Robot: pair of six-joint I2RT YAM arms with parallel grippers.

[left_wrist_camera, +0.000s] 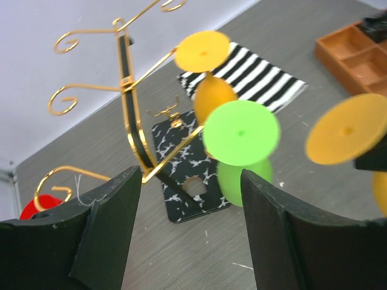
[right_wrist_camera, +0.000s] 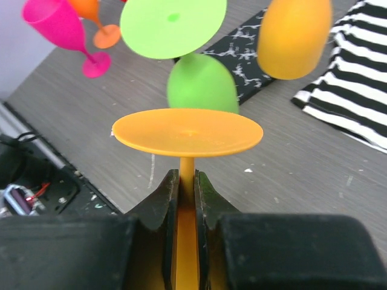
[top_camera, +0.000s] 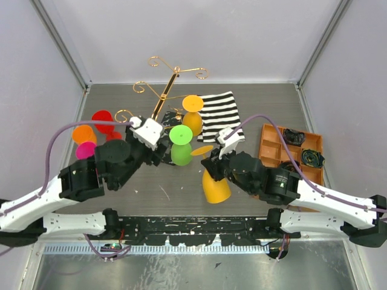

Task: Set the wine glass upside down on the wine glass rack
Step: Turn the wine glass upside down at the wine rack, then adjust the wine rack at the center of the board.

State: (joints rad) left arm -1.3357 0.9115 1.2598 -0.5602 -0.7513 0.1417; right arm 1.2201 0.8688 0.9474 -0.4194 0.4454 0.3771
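right gripper (right_wrist_camera: pixel 186 183) is pinching the orange wine glass (right_wrist_camera: pixel 187 132) by its stem, foot up for hanging on the rack (left_wrist_camera: pixel 129 109); left gripper (left_wrist_camera: pixel 190 181) is hovering spread open

Ahead of the left tool (left_wrist_camera: pixel 192 181), the wine glass rack (left_wrist_camera: pixel 128 90) is gold wire on a black base (left_wrist_camera: pixel 175 145) veined white — beside it a lime-green glass (left_wrist_camera: pixel 242 133). Beyond, a black-and-white striped cloth (left_wrist_camera: pixel 254 75). In the right tool (right_wrist_camera: pixel 187 184) — an orange-yellow glass (right_wrist_camera: pixel 187 133).
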